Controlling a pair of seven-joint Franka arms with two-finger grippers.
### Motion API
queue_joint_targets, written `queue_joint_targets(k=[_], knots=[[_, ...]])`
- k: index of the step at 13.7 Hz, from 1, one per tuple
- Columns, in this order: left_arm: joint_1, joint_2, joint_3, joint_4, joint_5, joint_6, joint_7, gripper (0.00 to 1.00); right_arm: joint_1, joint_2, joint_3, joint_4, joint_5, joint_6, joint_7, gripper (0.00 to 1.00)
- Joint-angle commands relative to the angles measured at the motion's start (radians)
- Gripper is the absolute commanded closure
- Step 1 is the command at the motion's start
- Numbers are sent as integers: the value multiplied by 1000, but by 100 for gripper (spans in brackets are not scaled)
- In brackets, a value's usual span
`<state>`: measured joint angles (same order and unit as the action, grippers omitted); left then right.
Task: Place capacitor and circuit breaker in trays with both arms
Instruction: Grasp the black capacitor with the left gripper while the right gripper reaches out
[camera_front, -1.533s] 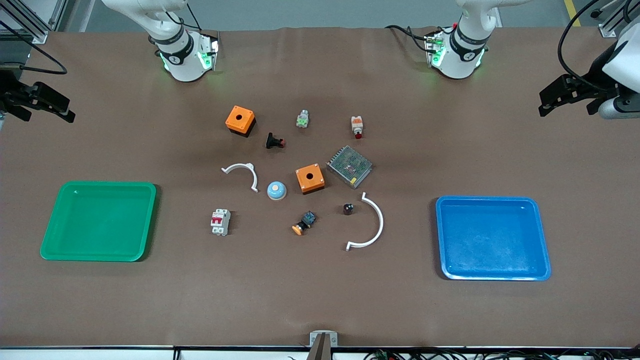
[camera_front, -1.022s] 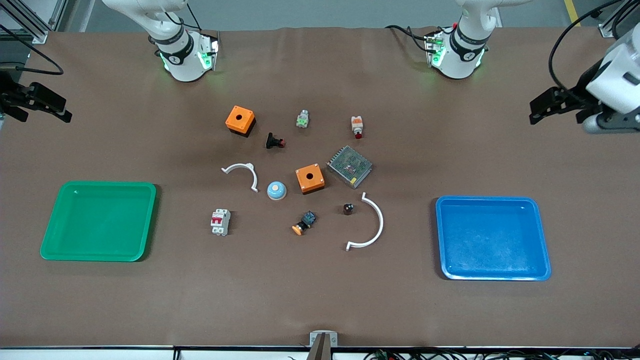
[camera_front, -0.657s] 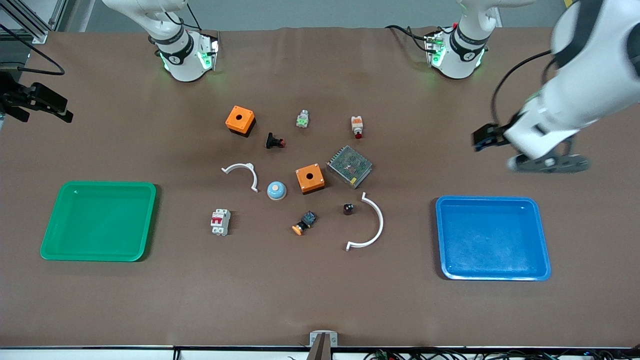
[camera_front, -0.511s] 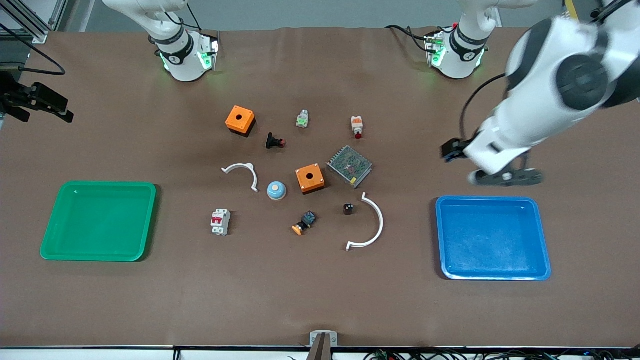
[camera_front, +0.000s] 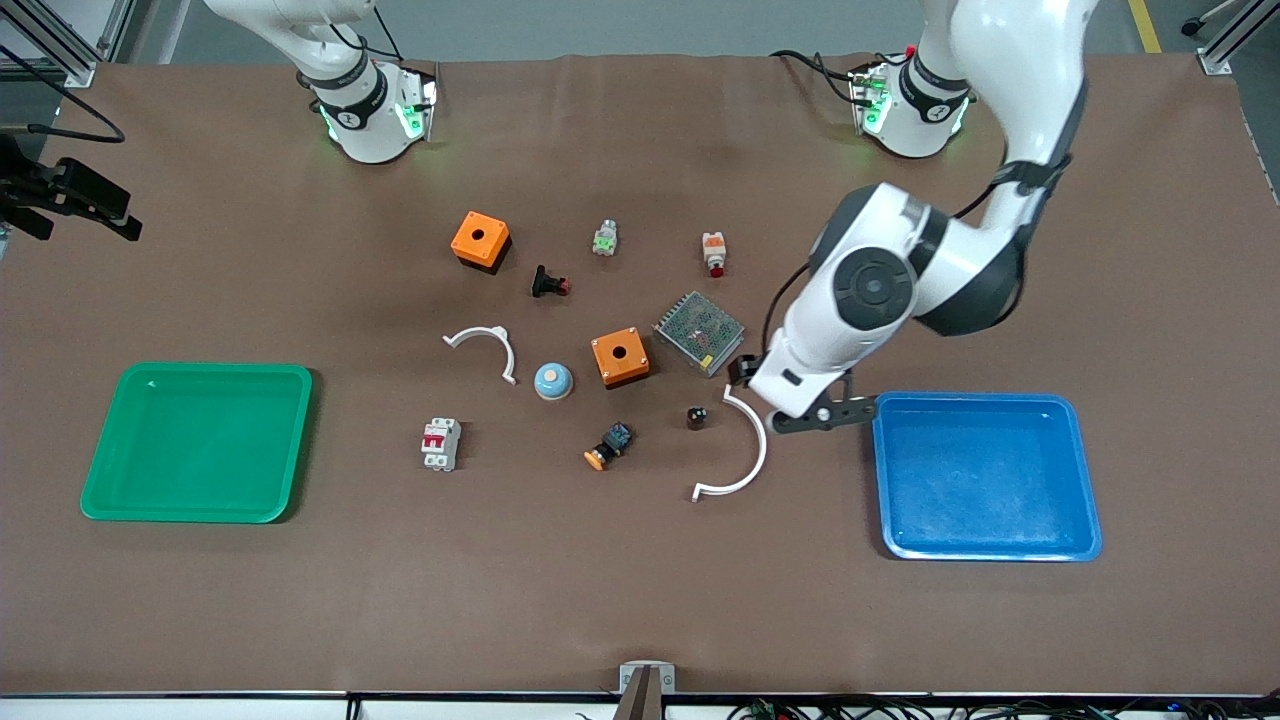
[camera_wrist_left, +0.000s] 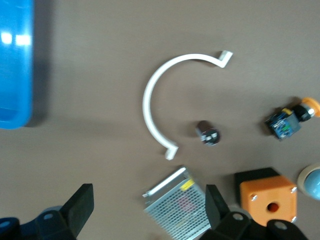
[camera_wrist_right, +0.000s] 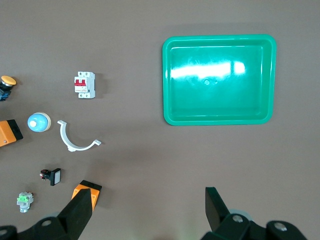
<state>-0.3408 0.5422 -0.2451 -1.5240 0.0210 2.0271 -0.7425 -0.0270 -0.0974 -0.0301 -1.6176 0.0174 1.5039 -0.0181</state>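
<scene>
The capacitor (camera_front: 697, 417), a tiny dark cylinder, stands beside a large white arc (camera_front: 752, 450); it also shows in the left wrist view (camera_wrist_left: 207, 134). The circuit breaker (camera_front: 440, 444), white with red levers, lies between the green tray and the parts cluster; it shows in the right wrist view (camera_wrist_right: 84, 85). My left gripper (camera_front: 747, 371) is open and empty above the mesh power supply (camera_front: 700, 332) (camera_wrist_left: 147, 212), a short way from the capacitor. My right gripper (camera_front: 118, 215) waits open and empty, high over the right arm's end of the table (camera_wrist_right: 147, 210).
A green tray (camera_front: 200, 515) lies toward the right arm's end, a blue tray (camera_front: 985, 550) toward the left arm's end. Two orange boxes (camera_front: 620, 357) (camera_front: 480, 240), a blue dome button (camera_front: 553, 380), an orange-capped button (camera_front: 608, 446), a smaller white arc (camera_front: 485, 345) and small parts fill the middle.
My left arm has swung in from the table's end and now hangs over the mesh power supply near the capacitor. The right arm has stayed put. No part has moved.
</scene>
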Motion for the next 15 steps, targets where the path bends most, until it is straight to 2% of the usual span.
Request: queue_joint_targets(k=[1, 5, 7, 9, 11, 13, 15], knots=[[-53, 94, 10, 39, 43, 106, -92, 9, -25, 30, 13, 4, -10, -7, -5, 0], [-96, 192, 14, 56, 105, 231, -147, 21, -30, 116, 12, 34, -16, 36, -14, 0], [-109, 234, 17, 83, 120, 234, -153, 35, -33, 152, 10, 32, -19, 35, -14, 0], [-116, 269, 17, 111, 128, 234, -153, 37, -44, 235, 10, 39, -16, 30, -17, 0], [-116, 283, 17, 111, 129, 255, -155, 37, -27, 258, 15, 30, 1, 50, -4, 0], [-124, 295, 18, 111, 145, 263, -155, 39, 36, 277, 16, 9, 24, 129, 32, 0], [-130, 297, 23, 110, 145, 265, -156, 45, 100, 297, 16, -53, 46, 246, 156, 0]])
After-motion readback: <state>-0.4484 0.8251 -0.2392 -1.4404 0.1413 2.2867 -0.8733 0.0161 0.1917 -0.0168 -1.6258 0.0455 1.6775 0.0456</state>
